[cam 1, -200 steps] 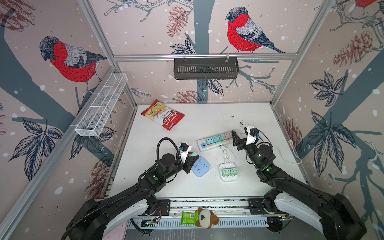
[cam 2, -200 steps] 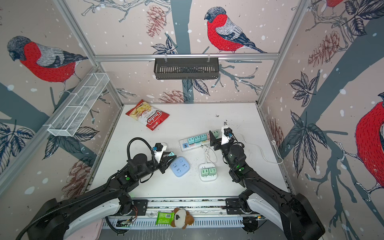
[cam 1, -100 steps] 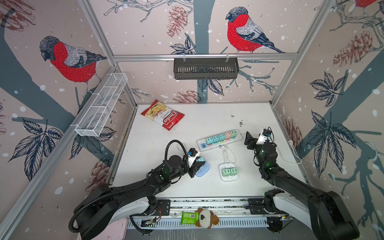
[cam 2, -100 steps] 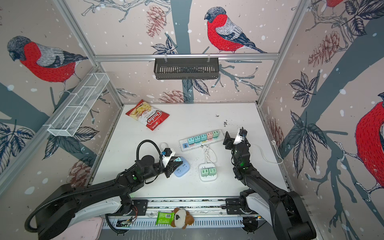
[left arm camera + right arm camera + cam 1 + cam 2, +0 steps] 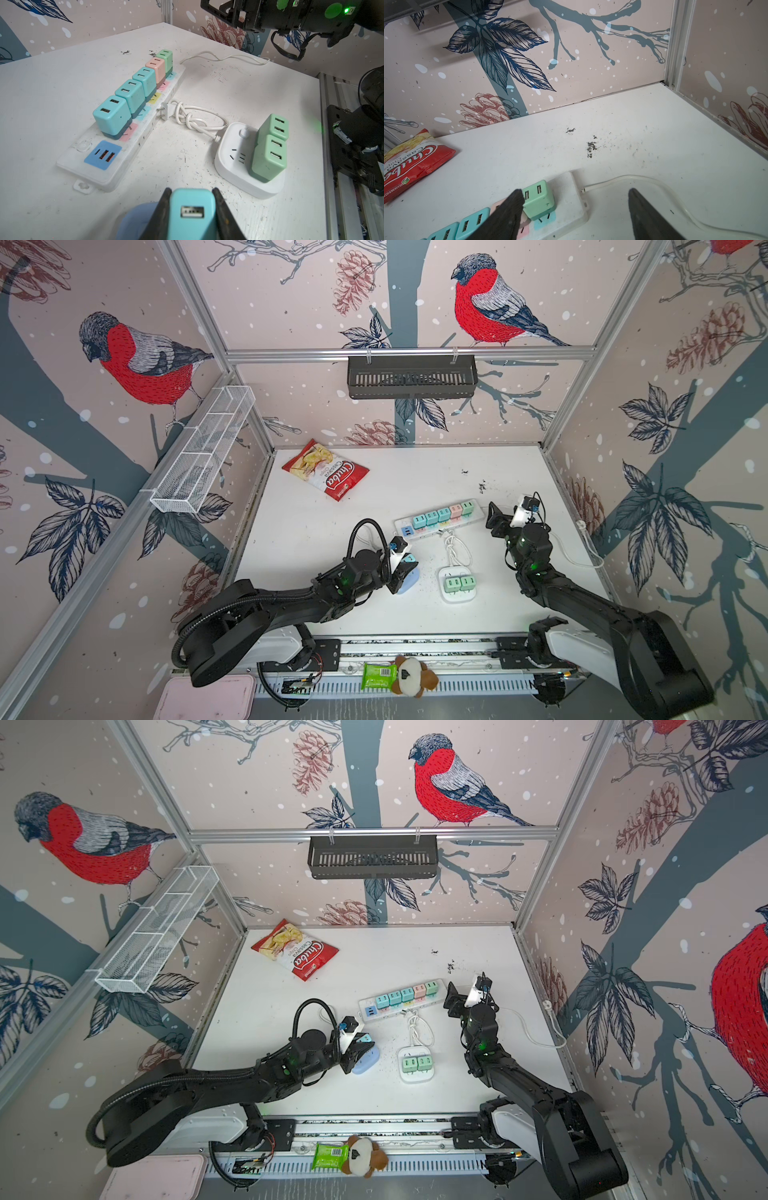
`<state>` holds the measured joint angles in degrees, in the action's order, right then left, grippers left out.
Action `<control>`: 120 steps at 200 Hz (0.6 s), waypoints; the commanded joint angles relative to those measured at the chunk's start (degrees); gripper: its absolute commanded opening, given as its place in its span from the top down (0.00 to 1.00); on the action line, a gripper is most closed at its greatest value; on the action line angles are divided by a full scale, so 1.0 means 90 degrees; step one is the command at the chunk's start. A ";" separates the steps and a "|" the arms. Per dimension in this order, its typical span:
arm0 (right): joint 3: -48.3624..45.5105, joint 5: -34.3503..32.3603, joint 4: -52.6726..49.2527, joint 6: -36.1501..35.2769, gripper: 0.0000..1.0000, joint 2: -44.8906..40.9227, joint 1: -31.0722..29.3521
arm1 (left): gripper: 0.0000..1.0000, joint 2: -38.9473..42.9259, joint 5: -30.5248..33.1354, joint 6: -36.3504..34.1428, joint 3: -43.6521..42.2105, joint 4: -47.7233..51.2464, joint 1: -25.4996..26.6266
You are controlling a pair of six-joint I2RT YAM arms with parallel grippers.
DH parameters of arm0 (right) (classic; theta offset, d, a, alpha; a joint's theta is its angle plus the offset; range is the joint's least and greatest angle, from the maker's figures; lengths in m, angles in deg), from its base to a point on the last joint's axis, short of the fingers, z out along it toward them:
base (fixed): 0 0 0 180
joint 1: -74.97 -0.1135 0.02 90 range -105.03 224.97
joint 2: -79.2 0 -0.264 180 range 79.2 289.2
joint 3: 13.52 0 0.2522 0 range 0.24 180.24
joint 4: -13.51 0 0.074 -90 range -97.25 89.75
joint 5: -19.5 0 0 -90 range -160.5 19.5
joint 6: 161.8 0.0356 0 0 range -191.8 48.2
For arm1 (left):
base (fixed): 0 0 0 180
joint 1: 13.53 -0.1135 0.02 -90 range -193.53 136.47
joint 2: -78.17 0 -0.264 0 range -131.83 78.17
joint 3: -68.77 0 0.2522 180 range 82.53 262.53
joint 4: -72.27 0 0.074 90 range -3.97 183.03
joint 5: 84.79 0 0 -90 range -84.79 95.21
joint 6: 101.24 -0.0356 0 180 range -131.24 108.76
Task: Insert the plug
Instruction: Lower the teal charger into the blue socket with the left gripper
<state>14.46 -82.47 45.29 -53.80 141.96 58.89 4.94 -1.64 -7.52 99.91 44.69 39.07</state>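
Far half of table (image 5: 415, 477) open, only chips bag (image 5: 326, 475) far left. Centre cluttered: power strip (image 5: 407, 531) with charger row (image 5: 444, 514), knotted cord (image 5: 452, 540), socket block (image 5: 457, 598) just nearer. Strip's lead (image 5: 602, 182) loops along right side.

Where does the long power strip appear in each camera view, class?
In a top view: long power strip mid-table, slanting between the two arms.
In a top view: strip in the same spot.
Left wrist: whole strip, beside the square white socket.
Right wrist: only its cord end shows.
Shared landmark: the mint-green charger at the strip's cord end.
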 commanded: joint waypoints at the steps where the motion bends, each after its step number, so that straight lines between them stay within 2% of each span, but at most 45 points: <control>1: 0.0018 0.0006 0.0209 0.0034 0.21 -0.0024 -0.0016 | 1.00 -0.0185 0.0053 -0.0130 0.0058 -0.0472 0.0034; 120: 0.0002 0.0000 0.0233 0.0035 0.21 -0.0025 -0.0021 | 1.00 -0.0490 0.0238 -0.0285 0.0075 -0.0377 0.0054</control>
<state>14.43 -82.47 45.73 -53.80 141.96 58.87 1.12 -0.59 -9.35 100.83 44.38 39.47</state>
